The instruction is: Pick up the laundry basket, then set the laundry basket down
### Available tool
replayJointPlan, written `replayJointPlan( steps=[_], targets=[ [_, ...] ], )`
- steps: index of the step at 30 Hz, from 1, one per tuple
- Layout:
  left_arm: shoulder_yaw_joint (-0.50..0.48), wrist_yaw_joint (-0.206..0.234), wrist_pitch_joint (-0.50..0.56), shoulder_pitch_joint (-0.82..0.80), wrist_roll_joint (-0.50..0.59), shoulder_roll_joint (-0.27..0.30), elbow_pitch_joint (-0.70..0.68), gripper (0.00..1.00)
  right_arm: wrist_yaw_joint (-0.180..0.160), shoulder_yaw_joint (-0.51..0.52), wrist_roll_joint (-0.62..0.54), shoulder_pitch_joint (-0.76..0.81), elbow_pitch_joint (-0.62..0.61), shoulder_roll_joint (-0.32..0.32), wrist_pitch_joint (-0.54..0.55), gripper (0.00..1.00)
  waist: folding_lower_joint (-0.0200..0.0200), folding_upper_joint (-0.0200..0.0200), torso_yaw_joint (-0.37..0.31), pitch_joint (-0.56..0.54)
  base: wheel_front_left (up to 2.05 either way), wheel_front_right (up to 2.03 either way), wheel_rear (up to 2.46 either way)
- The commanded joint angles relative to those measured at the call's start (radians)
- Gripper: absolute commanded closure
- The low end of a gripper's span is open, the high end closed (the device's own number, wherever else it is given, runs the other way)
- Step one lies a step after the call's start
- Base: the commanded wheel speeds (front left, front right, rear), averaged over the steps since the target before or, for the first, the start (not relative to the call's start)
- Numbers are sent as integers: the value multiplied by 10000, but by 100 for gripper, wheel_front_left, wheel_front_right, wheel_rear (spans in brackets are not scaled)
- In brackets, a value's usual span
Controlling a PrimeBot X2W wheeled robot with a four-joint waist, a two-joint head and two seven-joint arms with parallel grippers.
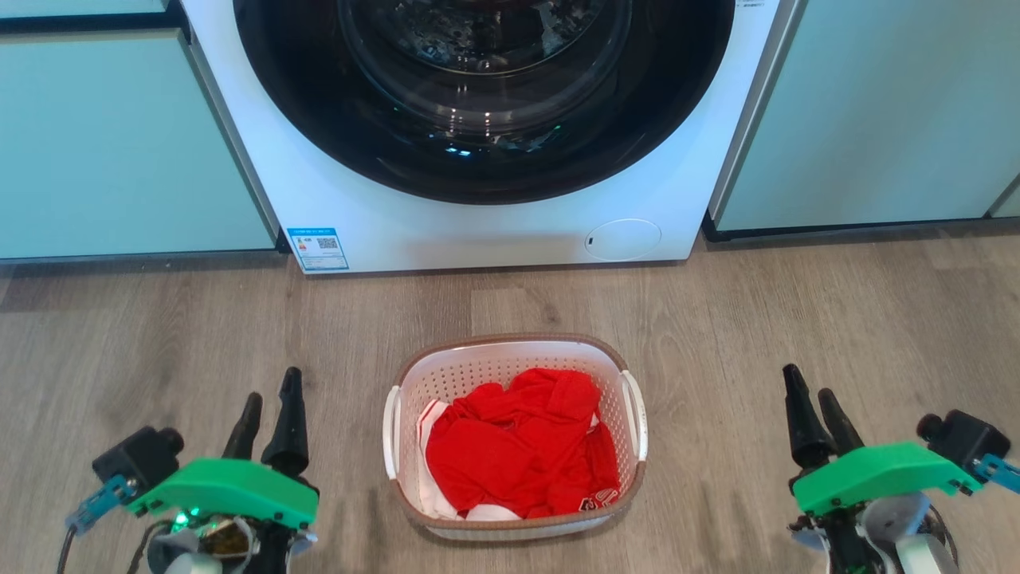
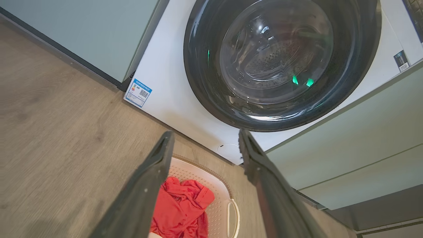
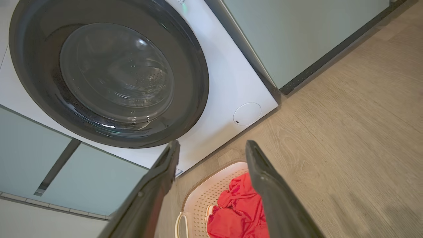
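Nearest the camera, the left fingers (image 1: pixel 288 422) and the right fingers (image 1: pixel 799 422) rose from glossy green plastic housings (image 1: pixel 231 490) as long, dark, tapered prongs. Each pair was spread apart and held nothing, well off to either side of the laundry basket (image 1: pixel 478 371).

The basket stood on the floor (image 1: pixel 797 319) between them, in front of the washing machine (image 1: pixel 398 215). It was a rounded rectangle of white perforated plastic with a brown woven-look rim and a slim white handle on each side. A crumpled red garment (image 1: pixel 518 446) lay in it, with white fabric showing underneath. A small white print on its near edge was too small to read.

The floor was grey-brown wood-grain planking.

Beyond it, the machine's smooth white front carried a blue-and-white sticker (image 1: pixel 318 249) with a QR code at the lower left, its text illegible. A round flush cap (image 1: pixel 622 238) sat at the lower right, and the glossy black door ring held domed glass. Matt pale-green cabinet fronts (image 1: pixel 119 143) flanked the machine.
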State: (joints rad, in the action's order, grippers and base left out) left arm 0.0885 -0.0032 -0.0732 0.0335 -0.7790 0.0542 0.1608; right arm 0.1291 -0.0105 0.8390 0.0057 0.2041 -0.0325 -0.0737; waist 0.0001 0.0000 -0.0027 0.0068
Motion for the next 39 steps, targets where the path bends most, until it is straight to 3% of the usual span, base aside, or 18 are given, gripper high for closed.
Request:
replayJointPlan(
  steps=[1,39],
  targets=[
    [-100,81,-143,-303,365,170,-459,0,8,-200,-350,-340,-446,-104,-163,0,0,0,-2,5,0,0,0],
    [930,1260,-1242,224,4825,742,-1041,0,13,-922,-4877,-48,-932,-150,-1245,0,-1,0,-105,-148,0,0,0]
  ],
)
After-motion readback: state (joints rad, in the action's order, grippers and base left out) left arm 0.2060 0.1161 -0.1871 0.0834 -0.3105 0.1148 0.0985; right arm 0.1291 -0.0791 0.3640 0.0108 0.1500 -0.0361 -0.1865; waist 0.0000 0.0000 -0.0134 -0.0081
